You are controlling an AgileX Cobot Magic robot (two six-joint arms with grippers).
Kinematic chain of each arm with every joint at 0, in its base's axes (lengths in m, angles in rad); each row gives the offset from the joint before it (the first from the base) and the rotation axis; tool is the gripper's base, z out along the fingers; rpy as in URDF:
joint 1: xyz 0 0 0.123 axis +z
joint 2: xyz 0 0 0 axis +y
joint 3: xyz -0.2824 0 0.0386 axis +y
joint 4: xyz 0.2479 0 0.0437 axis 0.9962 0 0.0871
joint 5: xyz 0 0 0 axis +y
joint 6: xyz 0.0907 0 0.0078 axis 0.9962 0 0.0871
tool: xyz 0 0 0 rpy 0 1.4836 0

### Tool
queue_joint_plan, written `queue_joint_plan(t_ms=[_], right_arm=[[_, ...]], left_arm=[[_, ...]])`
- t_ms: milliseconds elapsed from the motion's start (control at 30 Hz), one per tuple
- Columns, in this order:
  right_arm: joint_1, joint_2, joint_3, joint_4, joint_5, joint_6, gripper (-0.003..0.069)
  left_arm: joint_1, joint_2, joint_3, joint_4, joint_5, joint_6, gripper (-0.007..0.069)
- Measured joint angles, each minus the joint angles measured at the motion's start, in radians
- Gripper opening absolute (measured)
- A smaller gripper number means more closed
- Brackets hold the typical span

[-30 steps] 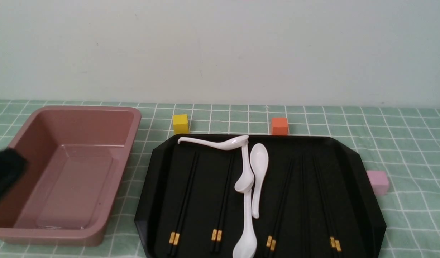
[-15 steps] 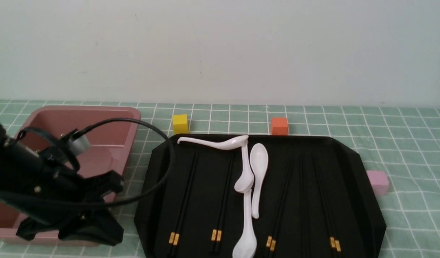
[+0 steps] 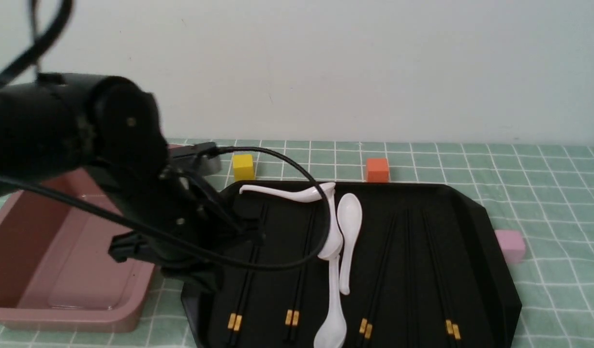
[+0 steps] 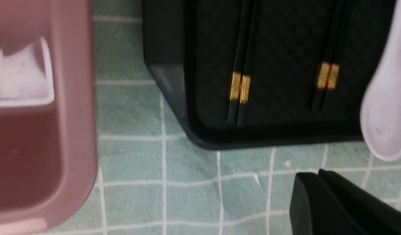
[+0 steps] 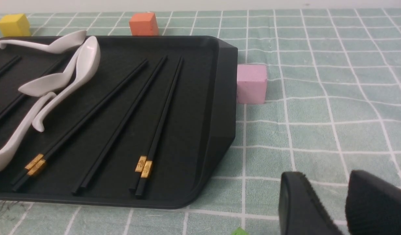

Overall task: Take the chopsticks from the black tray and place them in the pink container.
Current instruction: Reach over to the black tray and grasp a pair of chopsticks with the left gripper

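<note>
1. Black chopsticks (image 3: 232, 320) are contained in the black tray (image 3: 505, 295), at three o'clock from the pink container (image 3: 84, 316).
2. Left pincer (image 4: 317, 174): tips are nearly shut; right pincer (image 5: 327, 174): tips are held apart.
3. A green thing (image 5: 239, 231) is shown only in the right wrist view.

The spoons (image 3: 350, 217) look like smooth, glossy white plastic or ceramic. The octagonal tray (image 3: 495, 280) is black with a soft sheen, its floor finely textured. The bin (image 3: 108, 316) looks like smooth, lightly shiny plastic. Wrinkled, matt cloth (image 3: 558, 217) covers the worktop. The chopsticks (image 5: 161, 124) carry shiny, metallic-looking gold bands.
</note>
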Motion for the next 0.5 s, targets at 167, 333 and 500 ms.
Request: queue_joint_plan(t_ms=[167,333,500], right_arm=[[0.0,0.0,0.0,0.0,0.0,0.0,0.024],[0.0,0.0,0.0,0.0,0.0,0.0,0.024],[0.0,0.0,0.0,0.0,0.0,0.0,0.024]], left_arm=[[-0.059,0.124,-0.082,0.061,0.01,-0.047,0.0169],[-0.057,0.265,-0.15,0.095,0.015,-0.027,0.0286],[-0.046,0.341,-0.165,0.149,-0.007,-0.025,0.0307]])
